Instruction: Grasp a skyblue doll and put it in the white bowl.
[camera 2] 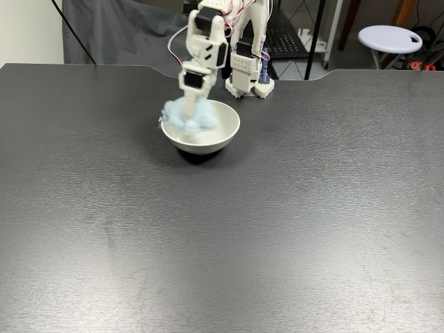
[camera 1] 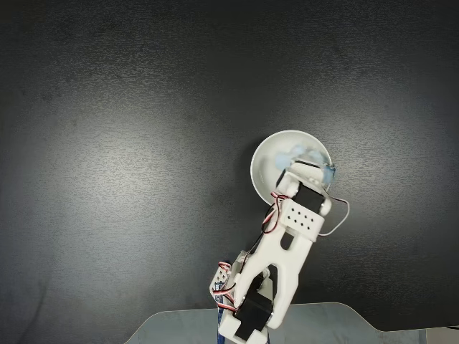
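The white bowl [camera 1: 267,166] [camera 2: 220,132] stands on the dark table just in front of the arm's base. The skyblue doll [camera 1: 295,154] [camera 2: 186,116] is a blurred pale-blue fluff at the bowl's mouth, partly above the rim on the left side in a fixed view. My gripper [camera 1: 305,166] [camera 2: 191,107] points down into the bowl from above and looks shut on the doll. The fluff hides its fingertips.
The arm's base [camera 2: 248,78] is clamped at the table's far edge, right behind the bowl. A white stool [camera 2: 388,36] stands off the table at the back right. The dark tabletop [camera 2: 222,236] stretches wide to the front and both sides.
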Robot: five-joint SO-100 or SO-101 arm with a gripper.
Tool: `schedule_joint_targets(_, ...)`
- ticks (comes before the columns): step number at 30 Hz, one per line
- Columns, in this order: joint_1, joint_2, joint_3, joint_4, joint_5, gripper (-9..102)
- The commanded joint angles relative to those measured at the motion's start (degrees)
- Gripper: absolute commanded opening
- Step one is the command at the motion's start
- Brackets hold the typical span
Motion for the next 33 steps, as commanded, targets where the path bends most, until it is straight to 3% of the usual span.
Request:
schedule_joint_targets(1, -1.32, 5.36, -0.62, -0.26, -0.35, -1)
schedule_joint_targets(11, -1.32, 5.10, -0.53, -0.18, -0.70, 2)
schedule_joint_targets(14, -1.32, 4.66, -0.26, 0.35, -2.81, 11)
schedule_joint_targets(21, -1.32, 4.57, 2.46, 4.48, -6.06, 46)
schedule_joint_targets(24, -1.41, 4.57, 4.13, 4.48, -6.06, 55)
schedule_joint_targets(33, -2.29, 5.54, 0.18, 3.60, -5.19, 59)
